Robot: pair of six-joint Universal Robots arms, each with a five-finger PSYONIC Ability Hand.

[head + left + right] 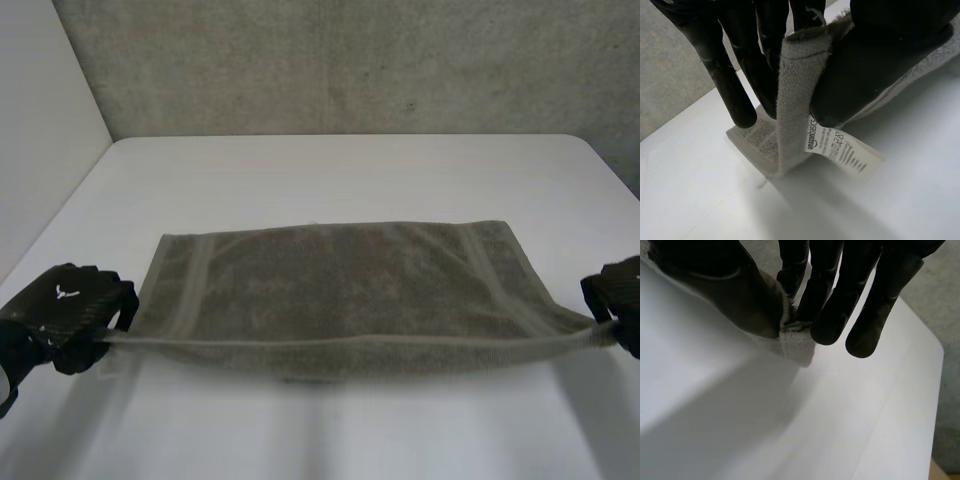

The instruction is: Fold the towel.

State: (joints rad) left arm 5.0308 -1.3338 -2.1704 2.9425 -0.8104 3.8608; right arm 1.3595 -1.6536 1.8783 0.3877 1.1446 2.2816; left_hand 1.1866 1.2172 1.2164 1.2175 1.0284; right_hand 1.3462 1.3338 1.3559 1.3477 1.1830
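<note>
Two near corners of the grey-green terry towel, mid-frame on the white table, are pinched: black left hand lower left, black right hand far right. We judge first fold begun; next, carry both corners evenly to the far edge.

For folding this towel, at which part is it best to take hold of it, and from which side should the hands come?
Take the towel by its two near corners, each from its outer side. The left hand pinches the corner with the label, the right hand the other; the near edge is taut between them while the far edge lies flat on the table.
</note>
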